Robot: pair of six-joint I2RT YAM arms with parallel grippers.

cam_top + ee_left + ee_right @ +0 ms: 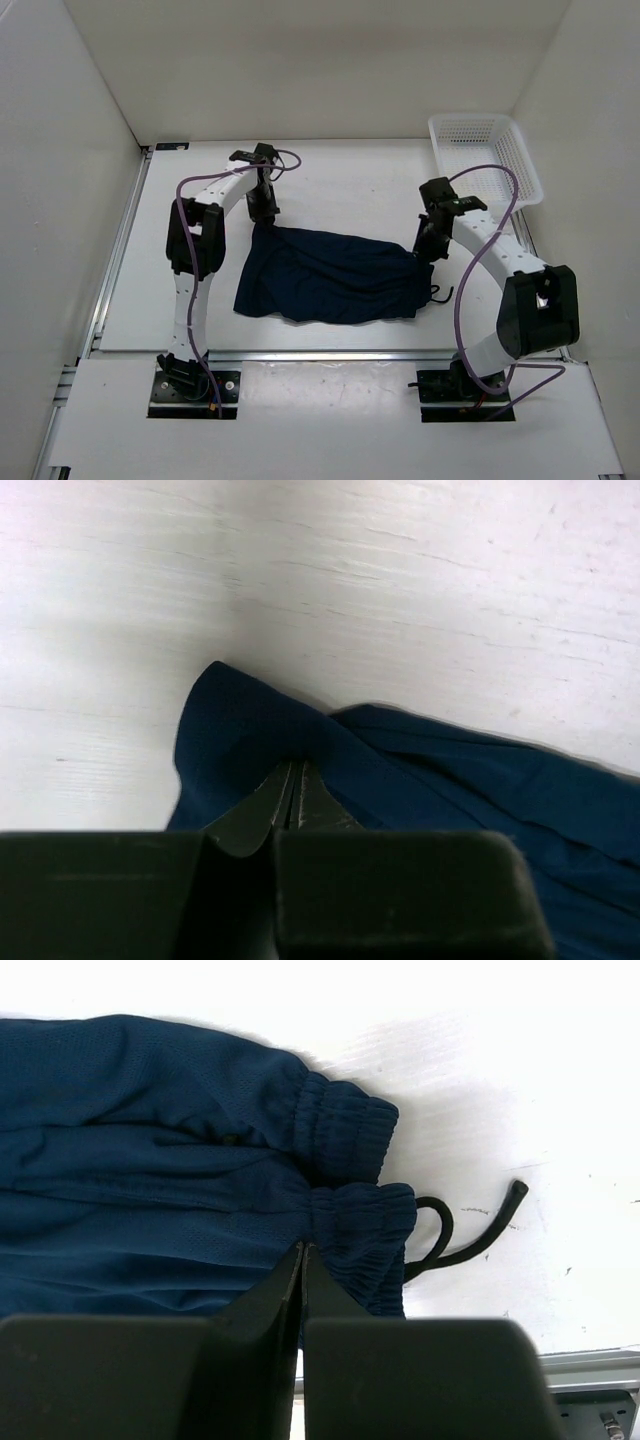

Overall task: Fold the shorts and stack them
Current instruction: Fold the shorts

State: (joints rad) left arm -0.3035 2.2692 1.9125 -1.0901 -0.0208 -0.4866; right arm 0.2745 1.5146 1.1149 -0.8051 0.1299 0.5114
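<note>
The dark navy shorts (325, 278) lie spread across the middle of the white table, waistband to the right. My left gripper (264, 212) is shut on the shorts' far left corner, a leg hem (240, 720); its jaws are pressed together in the cloth (292, 770). My right gripper (424, 247) is shut on the gathered elastic waistband (360, 1220) at the shorts' far right corner, jaws closed (303, 1250). The black drawstring (470, 1240) loops out onto the table right of the waistband and also shows in the top view (436, 293).
A white slatted plastic basket (485, 155) stands at the far right corner. White walls enclose the table on three sides. A metal rail (330, 354) runs along the table's near edge, with both arm bases in front of it.
</note>
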